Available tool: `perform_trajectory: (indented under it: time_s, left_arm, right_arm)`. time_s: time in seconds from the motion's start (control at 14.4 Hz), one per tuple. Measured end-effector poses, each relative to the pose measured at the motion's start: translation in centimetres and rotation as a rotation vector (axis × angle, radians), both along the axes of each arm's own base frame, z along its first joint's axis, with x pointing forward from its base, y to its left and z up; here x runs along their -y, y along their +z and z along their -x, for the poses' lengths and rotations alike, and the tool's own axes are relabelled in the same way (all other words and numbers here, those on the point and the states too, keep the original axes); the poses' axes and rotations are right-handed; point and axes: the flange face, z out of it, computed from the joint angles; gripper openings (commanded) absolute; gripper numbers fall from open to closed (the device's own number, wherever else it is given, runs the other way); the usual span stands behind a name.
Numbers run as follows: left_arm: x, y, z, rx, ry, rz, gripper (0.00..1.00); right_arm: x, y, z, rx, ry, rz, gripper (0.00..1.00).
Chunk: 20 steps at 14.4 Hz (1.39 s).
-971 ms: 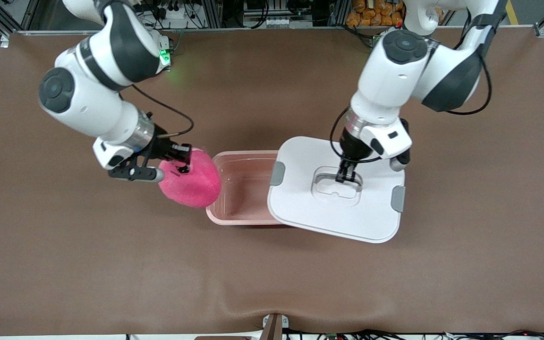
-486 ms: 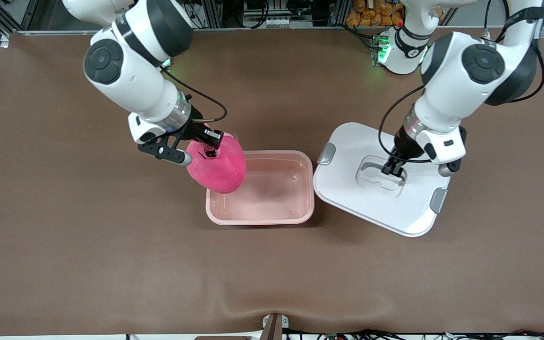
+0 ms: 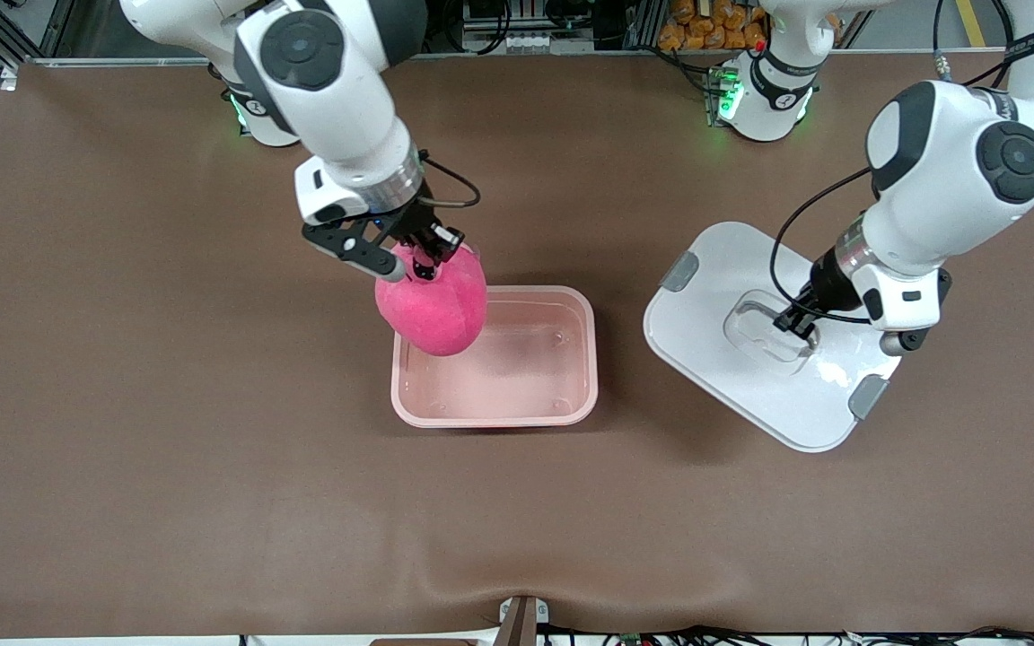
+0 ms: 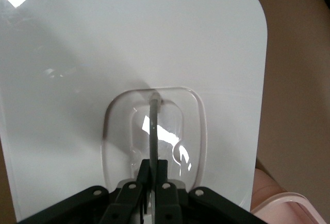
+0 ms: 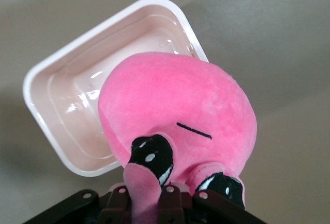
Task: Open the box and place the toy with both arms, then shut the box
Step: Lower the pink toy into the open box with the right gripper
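The pink box [image 3: 580,359] stands open at the table's middle; it also shows in the right wrist view [image 5: 56,80]. My right gripper [image 3: 423,260] is shut on the hot-pink plush toy [image 3: 434,305] and holds it over the box's end toward the right arm. In the right wrist view the toy [image 5: 180,105] hangs from my gripper [image 5: 149,195] by a small bump, dark eyes showing. My left gripper [image 3: 795,321] is shut on the handle of the white lid [image 3: 750,377], held tilted beside the box toward the left arm's end. The lid [image 4: 67,80] fills the left wrist view, the gripper [image 4: 152,170] on its handle.
The brown table mat [image 3: 212,502] spreads wide around the box. The two arm bases [image 3: 764,90] stand at the table's edge farthest from the front camera. Cables and crates lie past that edge.
My right gripper has carried the toy from beside the box to over its end. My left gripper has moved the lid off the box toward the left arm's end, uncovering it.
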Motion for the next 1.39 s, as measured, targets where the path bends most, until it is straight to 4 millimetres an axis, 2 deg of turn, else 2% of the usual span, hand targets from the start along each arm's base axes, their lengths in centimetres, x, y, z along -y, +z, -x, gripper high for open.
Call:
perform_trajectory:
  time_s: [0.21, 0.35, 0.76, 1.39]
  left_arm:
    - [-2.5, -0.6, -0.4, -0.010, -0.061, -0.005, 0.00]
    - [-3.1, -1.1, -0.5, -0.020, -0.079, -0.005, 0.00]
    - [-3.4, -1.3, -0.6, -0.031, -0.120, -0.005, 0.00]
    - [-3.4, -1.8, -0.4, -0.058, -0.127, -0.005, 0.00]
  right_arm:
    - [-2.1, -0.9, -0.4, 0.003, -0.019, 0.096, 0.00]
    - [-2.6, -1.4, -1.1, 0.007, -0.030, 0.103, 0.00]
    - [-3.4, -1.4, -2.6, 0.025, -0.041, 0.096, 0.00]
    - [-3.3, -4.3, -5.5, 0.030, -0.086, 0.108, 0.00]
